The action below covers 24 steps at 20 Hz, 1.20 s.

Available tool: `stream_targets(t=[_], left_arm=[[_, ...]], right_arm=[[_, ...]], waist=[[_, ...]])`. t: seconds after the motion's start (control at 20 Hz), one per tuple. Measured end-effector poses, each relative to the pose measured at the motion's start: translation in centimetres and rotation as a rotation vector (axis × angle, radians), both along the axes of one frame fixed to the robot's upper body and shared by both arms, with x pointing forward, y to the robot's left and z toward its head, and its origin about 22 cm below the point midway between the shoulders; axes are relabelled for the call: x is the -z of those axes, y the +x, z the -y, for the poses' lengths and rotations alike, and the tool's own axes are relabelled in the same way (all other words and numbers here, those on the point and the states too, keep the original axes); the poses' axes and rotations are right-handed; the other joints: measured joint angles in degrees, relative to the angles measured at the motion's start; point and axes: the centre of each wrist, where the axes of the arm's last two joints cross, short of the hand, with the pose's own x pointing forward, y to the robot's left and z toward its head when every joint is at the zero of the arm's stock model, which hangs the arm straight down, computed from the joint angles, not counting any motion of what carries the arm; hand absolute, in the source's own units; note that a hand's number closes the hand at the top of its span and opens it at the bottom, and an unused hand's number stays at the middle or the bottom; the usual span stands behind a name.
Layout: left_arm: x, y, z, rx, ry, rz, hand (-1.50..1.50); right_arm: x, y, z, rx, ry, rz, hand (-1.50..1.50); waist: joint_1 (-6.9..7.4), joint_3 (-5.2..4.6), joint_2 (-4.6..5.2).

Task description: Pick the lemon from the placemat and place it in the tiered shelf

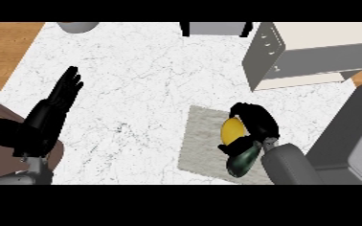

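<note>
On the white marble counter [141, 76], veined with fine grey lines, a pale grey placemat [205, 139] lies near the right front. At the far left a strip of brown wood floor [17, 43] shows beyond the counter's edge. Along the far edge sit a grey round object [78, 26] at the left, cut off by the view, and a grey box between two black posts [216, 28] in the middle; what these are cannot be told. At the far right stands the tiered shelf [304, 52], cream on top with grey sides and small holes in its left wall. A dark grey slab [346, 143] fills the near right corner. No brand, label or writing can be read anywhere.

The lemon [233, 130] is over the right part of the placemat, yellow between black fingers. The right hand [254, 122] curls round it, fingers on the far and right sides and thumb on the near side; whether the lemon touches the mat cannot be told. The hand also holds a dark green object [243, 163] above the mat's near edge, beside the grey forearm [290, 165].

The left hand [56, 100] rests at the left of the counter, fingers straight and pointing far, holding nothing.
</note>
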Motion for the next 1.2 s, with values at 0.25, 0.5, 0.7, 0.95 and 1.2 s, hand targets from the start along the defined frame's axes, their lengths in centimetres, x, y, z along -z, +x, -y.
stream_targets(t=[0.25,0.5,0.7,0.95,1.2], left_arm=[[-0.1,0.4,0.5,0.002,0.001,-0.008,0.00],[0.3,0.5,-0.3,-0.013,-0.001,-0.006,0.00],[0.1,0.0,-0.4,-0.022,0.006,-0.002,0.00],[0.2,-0.3,-0.4,-0.024,0.003,-0.004,0.00],[-0.3,0.0,-0.3,-0.022,0.006,-0.006,0.00]], right_arm=[[-0.1,0.4,0.4,0.016,0.002,0.096,1.50],[-3.0,-0.1,0.6,0.057,0.081,0.207,1.50],[-4.3,-3.8,-1.7,0.153,0.116,0.260,1.50],[-8.2,-7.5,-4.2,0.257,0.229,0.405,1.50],[-13.9,-9.7,-5.2,0.325,0.281,0.584,1.50]], waist=[[-0.26,0.33,0.63],[-0.97,0.50,1.02],[-1.55,0.52,0.88],[-1.83,0.55,0.87],[-1.48,0.56,0.98]])
